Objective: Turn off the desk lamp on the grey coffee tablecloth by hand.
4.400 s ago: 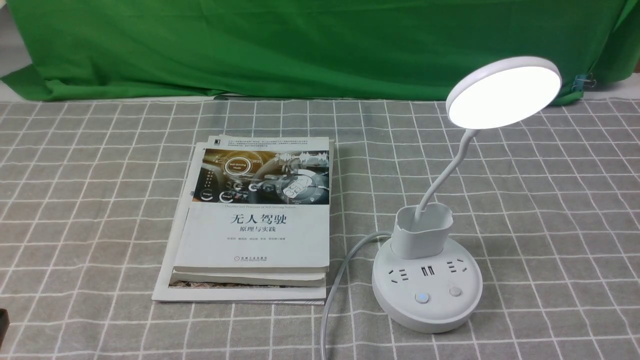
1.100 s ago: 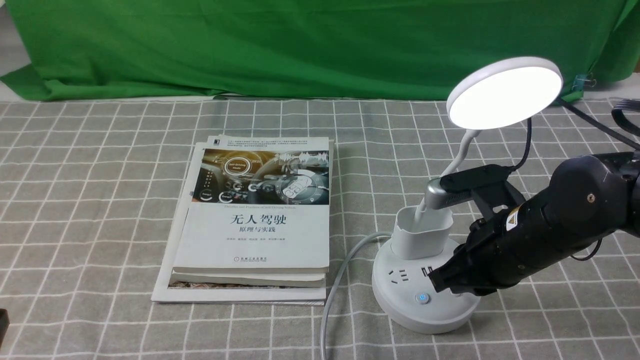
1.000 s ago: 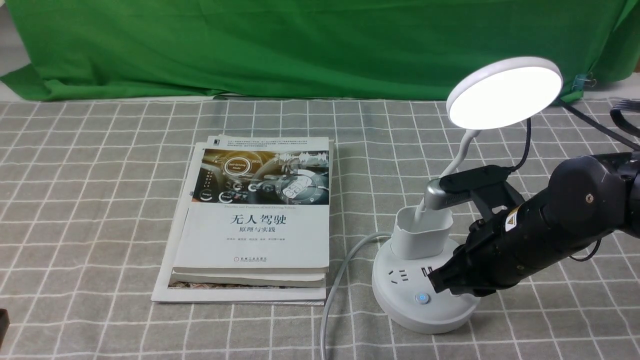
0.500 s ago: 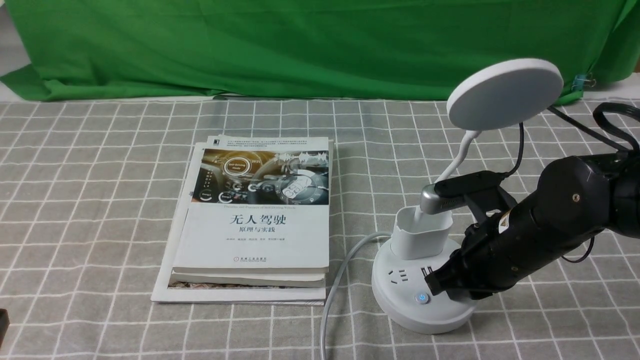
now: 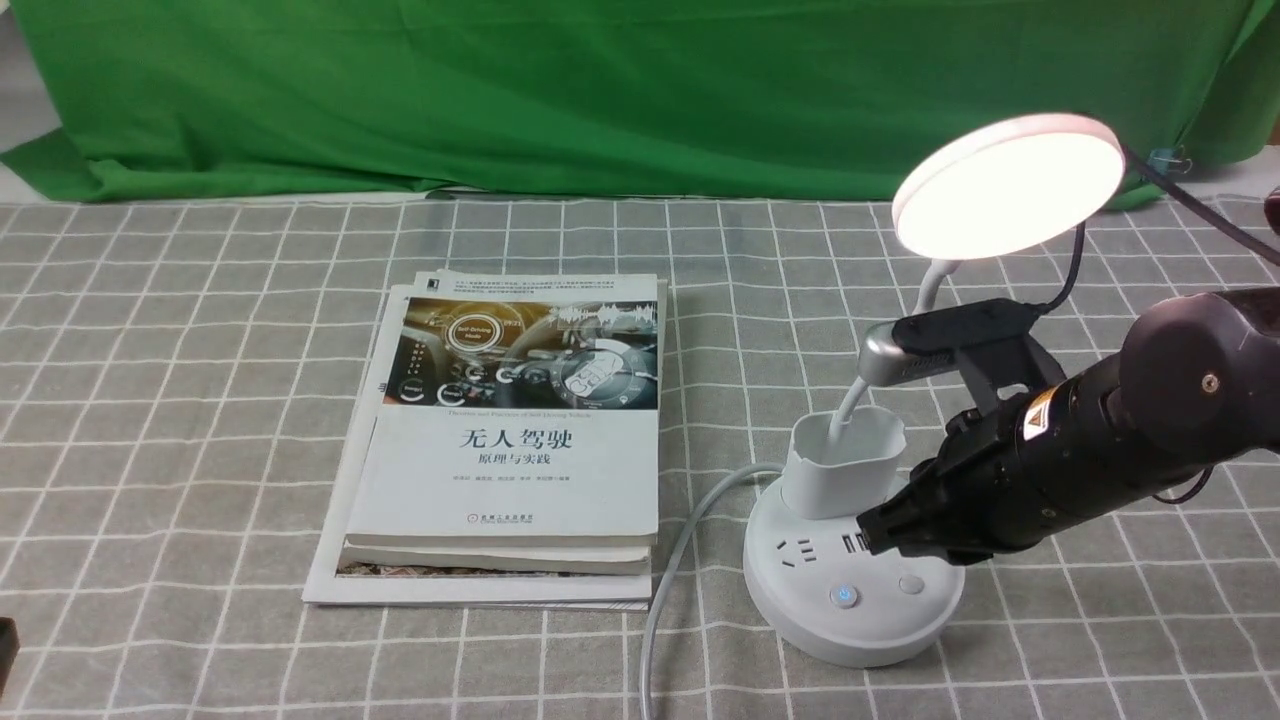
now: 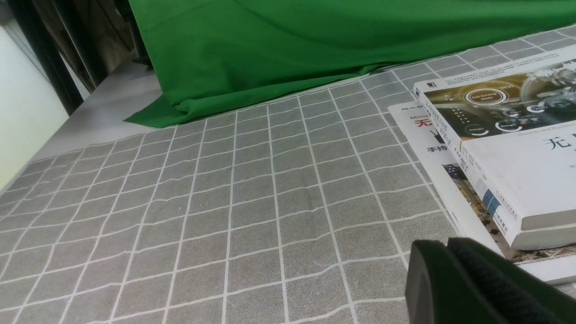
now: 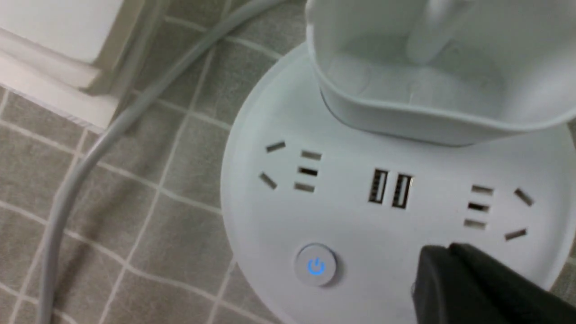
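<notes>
From the front only: lamp (image 5: 840,465) head (image 5: 1008,185) glowing, high above right pincer (image 5: 872,535). Also two buttons: one blue-lit (image 5: 845,596) just ahead of the tip, one plain (image 5: 910,584) right under it. In right wrist view just the blue-lit button; plain one hidden behind pressed-together fingers (image 7: 472,288). Counted there: two sockets (image 7: 290,171), two USB slots (image 7: 389,189). Lamp standing on cloth (image 5: 200,400), base beneath right pincer; touching or not, cannot tell. Left pincer (image 6: 450,270) likewise pressed together, well above cloth, two stacked books (image 6: 508,148) just beside.

Book stack (image 5: 505,440) lies flat ahead on my left: white top book (image 5: 520,480) with dashboard cover photo, wider thin one (image 5: 328,575) at the bottom. Green backdrop cloth (image 5: 600,90) hangs behind, small clip (image 5: 1165,163) at its right edge.
</notes>
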Available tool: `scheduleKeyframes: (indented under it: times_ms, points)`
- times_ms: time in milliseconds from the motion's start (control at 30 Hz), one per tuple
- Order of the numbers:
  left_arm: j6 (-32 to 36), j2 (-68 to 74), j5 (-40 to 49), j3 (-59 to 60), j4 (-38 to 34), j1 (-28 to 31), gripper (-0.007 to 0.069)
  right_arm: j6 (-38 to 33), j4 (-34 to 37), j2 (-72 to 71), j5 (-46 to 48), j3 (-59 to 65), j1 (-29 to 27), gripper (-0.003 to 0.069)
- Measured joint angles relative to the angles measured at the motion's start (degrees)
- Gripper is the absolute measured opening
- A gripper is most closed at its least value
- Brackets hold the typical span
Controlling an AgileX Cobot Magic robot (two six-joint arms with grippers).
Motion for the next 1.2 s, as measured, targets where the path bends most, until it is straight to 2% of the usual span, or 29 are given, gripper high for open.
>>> scheduleKeyframes:
  times_ms: [467,900,1100,1200]
  points:
    - [0.0,0.0,0.0,0.0,0.0,0.0,0.0019,0.0,0.1,4.0,0.2,0.0,0.0,0.0051]
    - [0.0,0.0,0.0,0.0,0.0,0.0,0.0019,1.3,0.0,-2.1,0.1,0.1,0.0,0.0051]
    - [0.0,0.0,0.0,0.0,0.0,0.0,0.0019,1.4,-1.4,-4.1,6.4,0.2,-0.6,0.0053]
    - [0.0,0.0,0.0,0.0,0.0,0.0,0.0019,0.7,-1.4,-5.0,8.2,1.0,-4.1,0.0044]
